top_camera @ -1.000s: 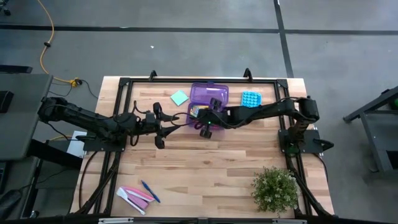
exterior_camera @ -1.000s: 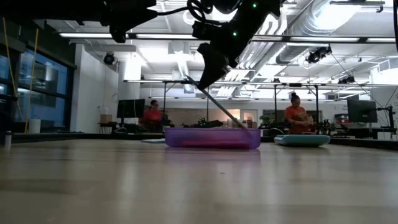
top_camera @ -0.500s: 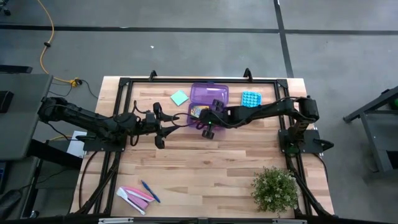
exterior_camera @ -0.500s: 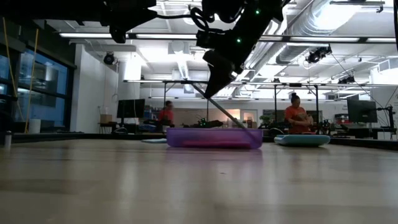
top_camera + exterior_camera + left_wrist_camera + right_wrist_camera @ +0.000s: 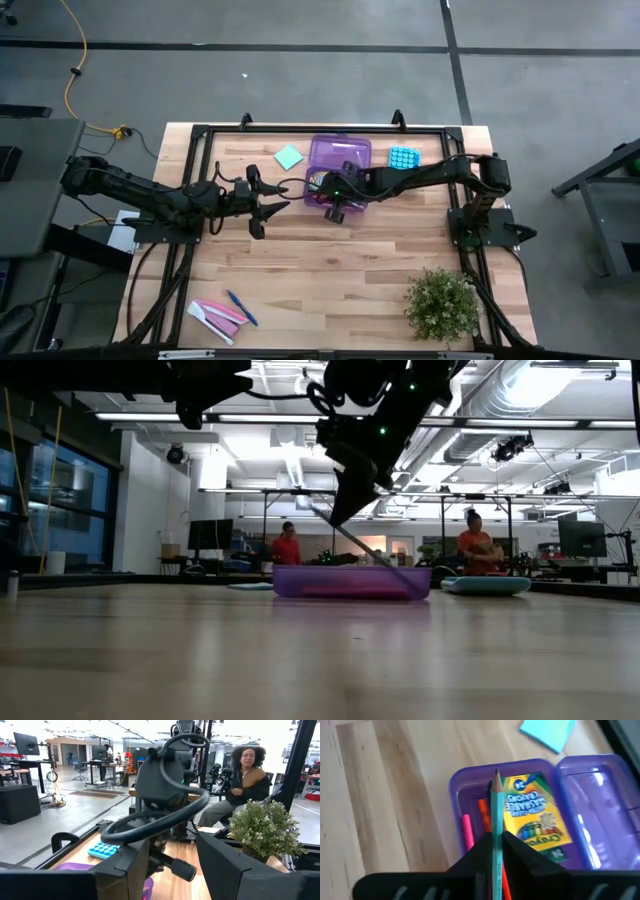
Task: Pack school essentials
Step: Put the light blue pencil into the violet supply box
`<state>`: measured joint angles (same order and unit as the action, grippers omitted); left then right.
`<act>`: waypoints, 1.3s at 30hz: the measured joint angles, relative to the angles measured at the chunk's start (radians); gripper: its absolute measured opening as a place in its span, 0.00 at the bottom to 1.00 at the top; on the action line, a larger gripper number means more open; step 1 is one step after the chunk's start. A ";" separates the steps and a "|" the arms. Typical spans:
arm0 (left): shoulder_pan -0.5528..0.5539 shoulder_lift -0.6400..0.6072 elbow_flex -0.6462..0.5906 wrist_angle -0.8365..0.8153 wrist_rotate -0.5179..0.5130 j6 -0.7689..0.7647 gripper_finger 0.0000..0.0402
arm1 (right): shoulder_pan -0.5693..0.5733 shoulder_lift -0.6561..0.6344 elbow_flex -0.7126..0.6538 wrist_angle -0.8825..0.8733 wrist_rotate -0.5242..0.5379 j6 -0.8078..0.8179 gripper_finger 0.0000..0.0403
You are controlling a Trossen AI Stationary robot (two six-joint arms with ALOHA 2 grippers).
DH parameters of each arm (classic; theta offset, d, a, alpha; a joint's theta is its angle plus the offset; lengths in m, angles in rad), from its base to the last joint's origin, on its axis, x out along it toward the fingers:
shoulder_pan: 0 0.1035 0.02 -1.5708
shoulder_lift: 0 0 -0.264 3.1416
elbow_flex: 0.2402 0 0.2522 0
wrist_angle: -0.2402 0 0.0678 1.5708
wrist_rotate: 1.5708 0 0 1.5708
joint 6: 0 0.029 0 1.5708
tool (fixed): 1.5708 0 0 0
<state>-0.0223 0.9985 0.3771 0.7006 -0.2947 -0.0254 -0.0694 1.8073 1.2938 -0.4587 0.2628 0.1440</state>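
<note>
An open purple pencil box (image 5: 338, 160) lies on the table's far middle; its lid (image 5: 592, 805) is laid back flat. Inside are a yellow crayon box (image 5: 530, 817), an orange-red pen (image 5: 483, 815) and a pink stick (image 5: 466, 832). My right gripper (image 5: 332, 192) hovers over the box, shut on a green pencil (image 5: 496, 820). My left gripper (image 5: 272, 206) waits open to the box's left, above the table. A green sticky-note pad (image 5: 289, 157) lies left of the box. A blue pen (image 5: 240, 307) lies at the near left edge. Scissors and eraser are out of view. My right gripper pinches the green pencil's shaft (image 5: 495, 851) between its two fingers, which it crosses at a steep angle. The pencil slants down from the gripper (image 5: 348, 500) and its free end (image 5: 400, 568) reaches into the purple box; whether the tip touches anything there I cannot tell.
A light-blue buttoned pad (image 5: 403, 158) lies right of the box. Pink and white flat pieces (image 5: 215, 315) sit beside the blue pen at the near left. A potted plant (image 5: 442, 303) stands at the near right. Bare wood spans the table's middle. People are in the room beyond.
My right gripper, still shut on the pencil, has moved a little toward the table's right and dipped slightly over the box. The purple box has slid a short way toward the table's right.
</note>
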 joint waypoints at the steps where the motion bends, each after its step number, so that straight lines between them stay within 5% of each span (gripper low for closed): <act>1: 0.000 0.000 0.000 0.000 0.000 0.000 0.39 | -0.005 0.009 0.000 -0.002 -0.009 0.008 0.07; 20: 0.000 -0.006 0.000 0.004 0.004 -0.016 0.39 | -0.042 0.123 -0.001 0.031 -0.176 -0.052 0.02; 29: 0.000 -0.006 0.000 -0.001 0.004 -0.023 0.39 | -0.042 0.159 -0.001 0.032 -0.165 -0.048 0.02; 39: 0.000 -0.006 0.000 -0.001 0.004 -0.023 0.39 | -0.042 0.156 0.006 0.015 -0.152 -0.029 0.21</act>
<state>-0.0219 0.9928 0.3771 0.6998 -0.2909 -0.0486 -0.1116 1.9636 1.3000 -0.4438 0.1103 0.1150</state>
